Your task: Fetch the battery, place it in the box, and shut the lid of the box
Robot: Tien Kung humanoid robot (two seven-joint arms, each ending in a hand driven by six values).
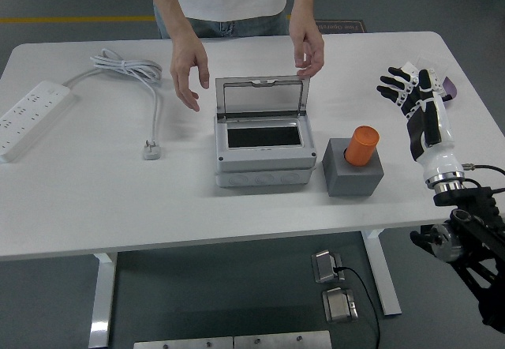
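Note:
An orange cylindrical battery [363, 145] stands upright in a dark grey holder block [353, 170] right of centre. A grey box [260, 145] sits at the table's middle with its clear lid [261, 96] raised at the back and its dark inside showing. My right hand [414, 106] is raised over the table's right side, fingers spread, empty, to the right of the battery and apart from it. My left arm is out of view.
A person stands at the far side with both hands [189, 69] lowered over the table, one on each side of the raised lid, the other hand [308, 49] near its right corner. A white power strip [31, 116] and coiled cord [126, 69] with plug [152, 150] lie at left.

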